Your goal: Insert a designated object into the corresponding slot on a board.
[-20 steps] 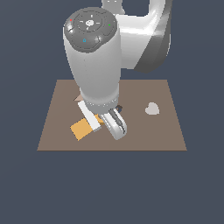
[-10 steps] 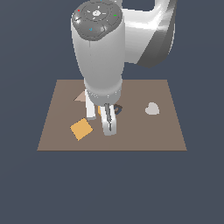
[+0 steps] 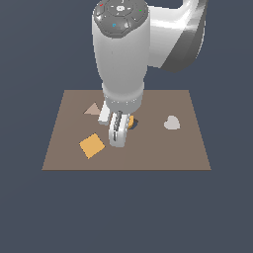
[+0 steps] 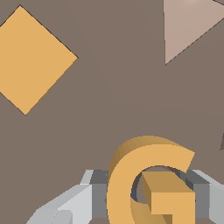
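Starting at the exterior view's left, the orange square tile is lying flat on the brown board, at about eight o'clock from the board's middle, and the tan triangle is sitting near ten o'clock, well apart from the tile. Moving toward the middle, the white arm is coming down over the board and hiding much of its centre, with the pincer pointing down close to the surface, just beside the tile's three o'clock side. A sliver of the orange G piece is peeking out at the arm's three o'clock edge, with a dark patch right beside it that is too covered to identify. Farther to the exterior view's right, a pale rounded shape is resting at about three o'clock on the board, well apart from the arm. In the wrist view the orange G piece is standing up between the grey fingers of the pincer, which are closing on it from both sides, so the pincer is gripping the G above the board. The orange square tile and the tan triangle are also showing there, lying flat and apart from the held letter.
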`<act>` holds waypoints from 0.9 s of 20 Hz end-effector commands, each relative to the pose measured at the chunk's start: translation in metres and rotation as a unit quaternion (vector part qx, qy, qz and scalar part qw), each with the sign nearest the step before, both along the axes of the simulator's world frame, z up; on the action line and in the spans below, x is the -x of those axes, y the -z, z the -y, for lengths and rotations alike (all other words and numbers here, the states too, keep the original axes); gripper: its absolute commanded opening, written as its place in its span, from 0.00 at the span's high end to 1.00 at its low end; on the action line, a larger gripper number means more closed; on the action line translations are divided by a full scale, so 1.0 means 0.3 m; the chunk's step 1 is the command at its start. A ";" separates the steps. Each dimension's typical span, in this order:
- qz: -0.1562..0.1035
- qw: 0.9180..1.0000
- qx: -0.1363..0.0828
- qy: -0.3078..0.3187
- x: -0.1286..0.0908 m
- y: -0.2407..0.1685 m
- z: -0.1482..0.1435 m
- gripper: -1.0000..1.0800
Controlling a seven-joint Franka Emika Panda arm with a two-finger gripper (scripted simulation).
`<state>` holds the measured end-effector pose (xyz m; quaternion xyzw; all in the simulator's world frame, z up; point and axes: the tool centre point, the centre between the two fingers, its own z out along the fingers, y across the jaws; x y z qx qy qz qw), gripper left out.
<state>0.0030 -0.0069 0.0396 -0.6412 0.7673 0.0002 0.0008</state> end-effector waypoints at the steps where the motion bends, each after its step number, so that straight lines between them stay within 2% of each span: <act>1: 0.000 0.999 0.000 0.034 0.007 -0.001 -0.010 1.00; 9: 0.000 0.994 0.000 0.107 0.020 -0.002 -0.035 1.00; 18: 0.000 0.990 0.000 0.138 0.023 -0.002 -0.047 1.00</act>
